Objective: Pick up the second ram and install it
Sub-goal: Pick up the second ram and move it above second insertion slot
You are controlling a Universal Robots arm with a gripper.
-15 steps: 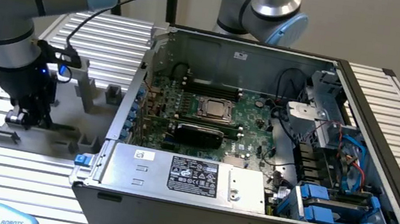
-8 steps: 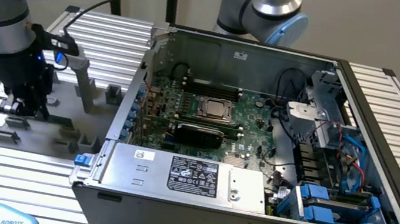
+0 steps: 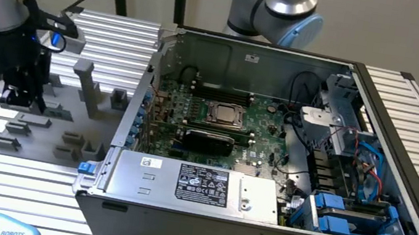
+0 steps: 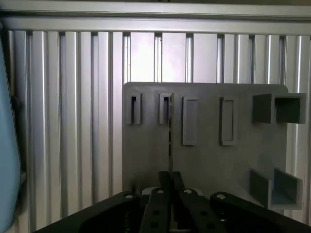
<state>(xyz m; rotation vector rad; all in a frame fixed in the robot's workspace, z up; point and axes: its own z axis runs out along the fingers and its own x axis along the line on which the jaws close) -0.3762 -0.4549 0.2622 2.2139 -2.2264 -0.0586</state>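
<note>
1. In the wrist view, the second ram (image 4: 170, 141) is seen edge-on as a thin dark line; its chips are hidden.
2. The gripper (image 4: 170, 176) is almost fully closed, pinching that strip, which reaches ahead of it to a slot.
3. The exterior view shows an open computer case (image 3: 399, 183) well beside the gripper.
4. Beneath the gripper are a matte grey plastic fixture plate (image 4: 218, 160) and a ribbed metal desk (image 4: 73, 97).

Tall grey blocks (image 3: 85, 77) crowd the plate (image 3: 64, 121) beside the gripper (image 3: 17, 102), while the computer case (image 3: 176, 231) nearby stands open on top.
</note>
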